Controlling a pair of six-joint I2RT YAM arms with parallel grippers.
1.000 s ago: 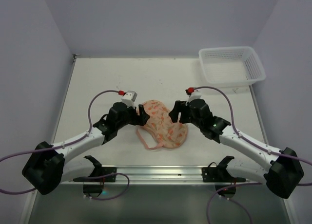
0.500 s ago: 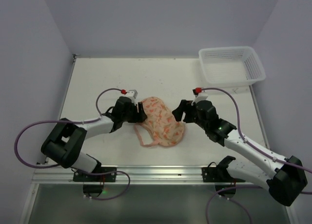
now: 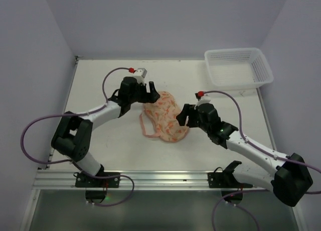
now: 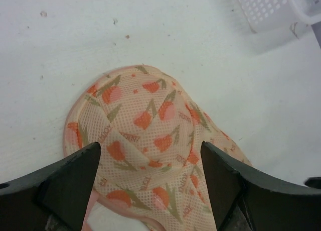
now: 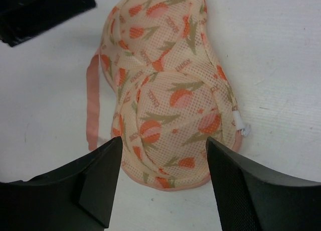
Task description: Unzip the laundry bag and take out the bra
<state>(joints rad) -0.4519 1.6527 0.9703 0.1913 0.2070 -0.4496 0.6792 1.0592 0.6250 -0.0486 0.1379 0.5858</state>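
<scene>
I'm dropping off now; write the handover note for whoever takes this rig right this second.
Left hand: open, over the far end of the cream-peach mesh laundry bag with orange print, holding nothing.
Right hand: open, over the bag's near end, holding nothing.
Bag lies on the white table; small white zip pull at its near right edge.
Done: nothing visible; no opening shows, bra not in view.
To do: grip pull, unzip, take out bra.

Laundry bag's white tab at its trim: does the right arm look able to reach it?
Probably yes: the white tab lies uncovered at the laundry bag's edge, just ahead of the open right gripper, nothing between.
</scene>
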